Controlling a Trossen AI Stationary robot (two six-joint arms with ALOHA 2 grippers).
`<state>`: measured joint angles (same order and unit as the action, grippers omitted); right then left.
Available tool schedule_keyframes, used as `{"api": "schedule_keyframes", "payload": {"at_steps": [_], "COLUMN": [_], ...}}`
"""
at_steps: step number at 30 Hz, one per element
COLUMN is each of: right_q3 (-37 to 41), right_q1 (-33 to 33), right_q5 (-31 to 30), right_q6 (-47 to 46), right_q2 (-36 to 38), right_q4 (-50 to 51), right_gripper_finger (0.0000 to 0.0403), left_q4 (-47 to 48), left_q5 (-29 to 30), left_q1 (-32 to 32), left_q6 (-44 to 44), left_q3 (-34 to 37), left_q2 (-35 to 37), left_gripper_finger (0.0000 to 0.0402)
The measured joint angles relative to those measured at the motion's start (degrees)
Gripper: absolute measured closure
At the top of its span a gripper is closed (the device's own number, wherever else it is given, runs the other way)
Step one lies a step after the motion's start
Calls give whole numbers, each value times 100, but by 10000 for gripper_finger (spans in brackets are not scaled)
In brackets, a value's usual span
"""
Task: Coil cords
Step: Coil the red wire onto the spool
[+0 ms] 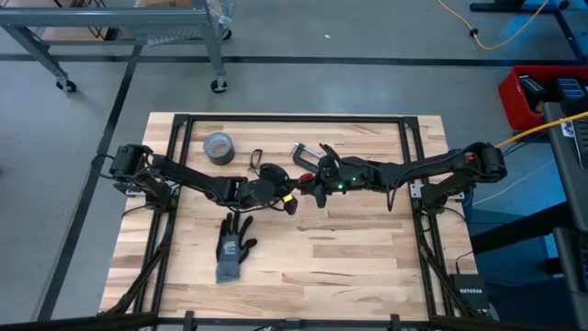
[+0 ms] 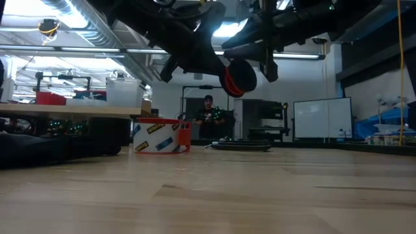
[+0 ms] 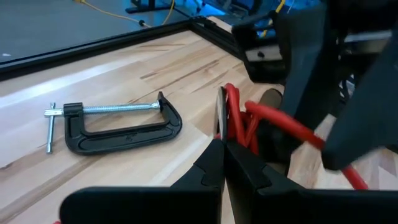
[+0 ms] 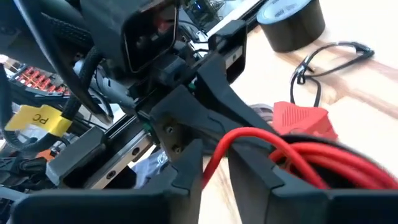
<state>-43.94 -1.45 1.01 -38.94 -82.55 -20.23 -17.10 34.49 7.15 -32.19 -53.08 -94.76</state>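
Left wrist view — glossy red cord (image 3: pixel 283 121) looped, left hand (image 3: pixel 219 163) pinching it

The wooden table (image 1: pixel 349 257) carries a grey tape roll (image 1: pixel 218 146), black cord (image 1: pixel 254 160), C-clamp (image 1: pixel 300 153) toward its far edge, and a glove (image 1: pixel 234 246) nearer its middle.

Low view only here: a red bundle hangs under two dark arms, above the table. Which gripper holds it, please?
Observer: The left gripper, shut on the red cord, as its wrist view shows.
Operator: And the right one?
Observer: The right gripper is open; a strand of the red cord runs between its jaws.
Operator: Where is the black cord?
Observer: The black cord lies on the table, beside the grey tape roll.
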Motion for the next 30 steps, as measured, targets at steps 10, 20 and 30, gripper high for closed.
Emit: {"api": "schedule_keyframes", "payload": {"at_steps": [10, 20, 30], "right_q3": [-4, 2, 4], "right_q1": [171, 410, 670], "right_q5": [-59, -354, -389], "right_q6": [-308, -317, -297], "right_q2": [-255, -258, -258], "right_q4": [-8, 22, 53], "right_gripper_finger": [308, 308, 308], "left_q4": [-13, -50, -54], "left_q5": [0, 6, 133], "left_q1": [-130, -163, -163], "left_q6": [6, 3, 91], "left_q3": [0, -7, -7], "left_q2": [-2, 2, 2], "left_gripper_finger": [401, 402, 402]}}
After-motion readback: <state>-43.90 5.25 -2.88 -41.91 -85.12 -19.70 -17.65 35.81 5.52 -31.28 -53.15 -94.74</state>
